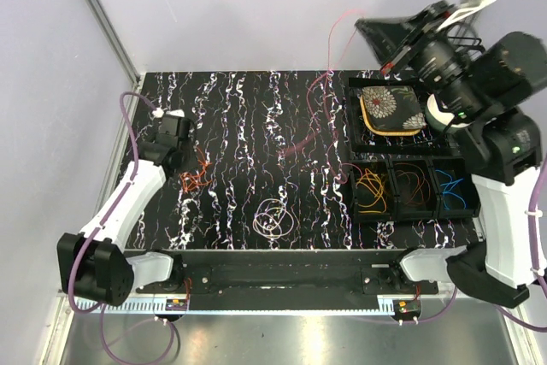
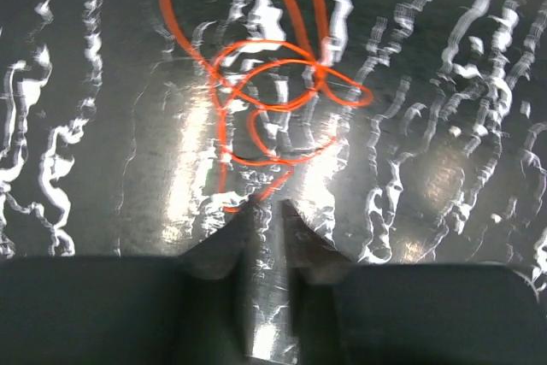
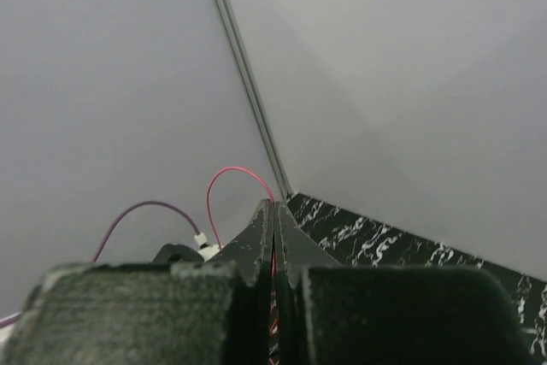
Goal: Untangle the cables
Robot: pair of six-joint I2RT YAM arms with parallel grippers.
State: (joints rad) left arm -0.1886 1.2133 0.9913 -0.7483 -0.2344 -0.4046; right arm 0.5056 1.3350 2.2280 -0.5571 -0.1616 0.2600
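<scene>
An orange cable tangle (image 1: 195, 177) lies on the black marbled table at the left; in the left wrist view the orange cable (image 2: 273, 83) spreads just ahead of my fingers. My left gripper (image 1: 182, 156) is low over the table, its jaws a narrow gap apart (image 2: 267, 207), with one cable end just beyond the left fingertip (image 2: 239, 208). My right gripper (image 1: 386, 66) is raised at the back right and shut (image 3: 274, 204) on a thin red cable (image 1: 329, 49), which arcs up and trails down onto the table. The red cable (image 3: 224, 173) loops out from the fingertips.
A pale cable coil (image 1: 272, 220) lies near the front middle. At the right stand a black tray with a floral pad (image 1: 391, 108) and three bins holding an orange cable (image 1: 372, 190), a brown cable (image 1: 412, 185) and a blue cable (image 1: 450, 190).
</scene>
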